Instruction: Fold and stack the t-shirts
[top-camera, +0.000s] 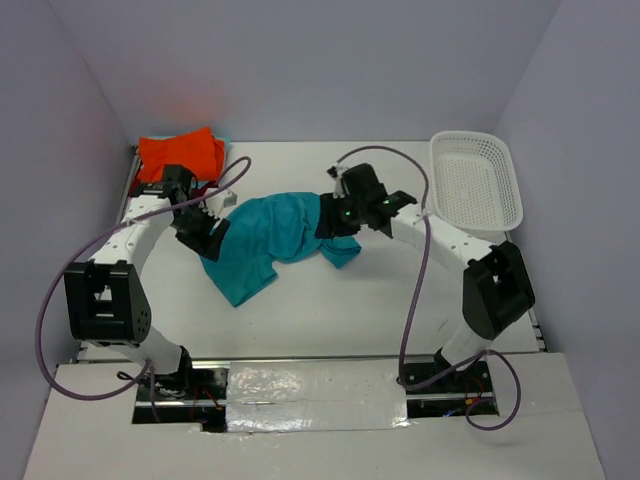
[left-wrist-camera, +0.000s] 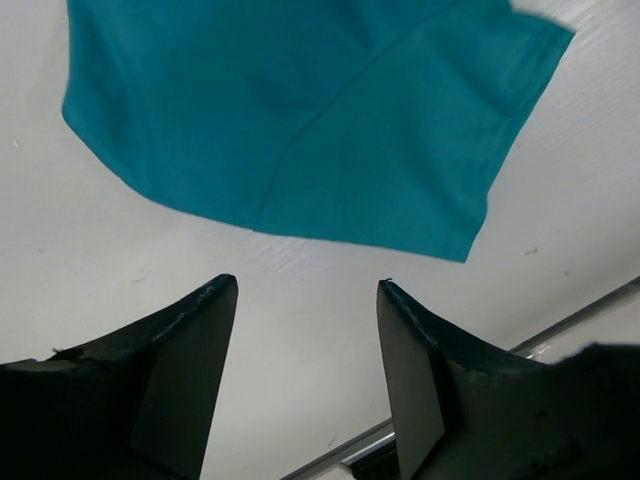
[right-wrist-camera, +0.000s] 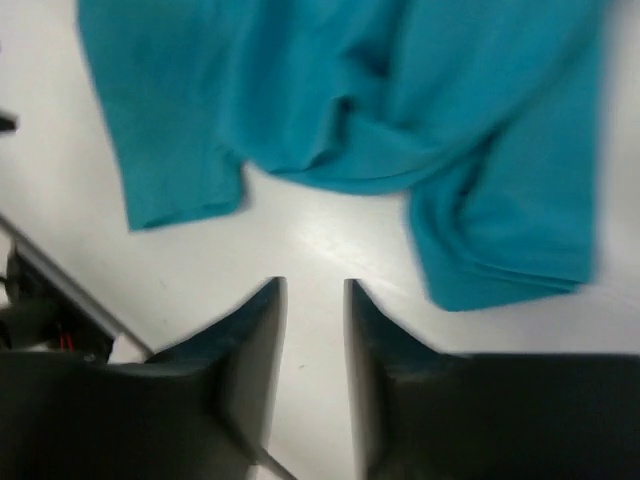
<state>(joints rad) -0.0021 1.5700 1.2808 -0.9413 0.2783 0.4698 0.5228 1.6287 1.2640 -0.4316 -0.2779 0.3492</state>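
Observation:
A teal-blue t-shirt (top-camera: 265, 240) lies crumpled in the middle of the table, one sleeve pointing toward the near side. My left gripper (top-camera: 203, 232) hovers at its left edge. In the left wrist view that gripper (left-wrist-camera: 308, 285) is open over bare table, with a flat sleeve of the shirt (left-wrist-camera: 300, 120) just beyond its tips. My right gripper (top-camera: 333, 215) is over the shirt's right end. In the right wrist view its jaws (right-wrist-camera: 316, 285) stand a narrow gap apart with nothing between them, short of the bunched cloth (right-wrist-camera: 400, 100). A folded orange t-shirt (top-camera: 180, 155) rests at the back left corner.
A white mesh basket (top-camera: 515, 190) stands at the back right, by the right arm. Purple cables loop from both arms. The table's metal edge (left-wrist-camera: 580, 318) shows close to the left gripper. White walls close in the back and sides.

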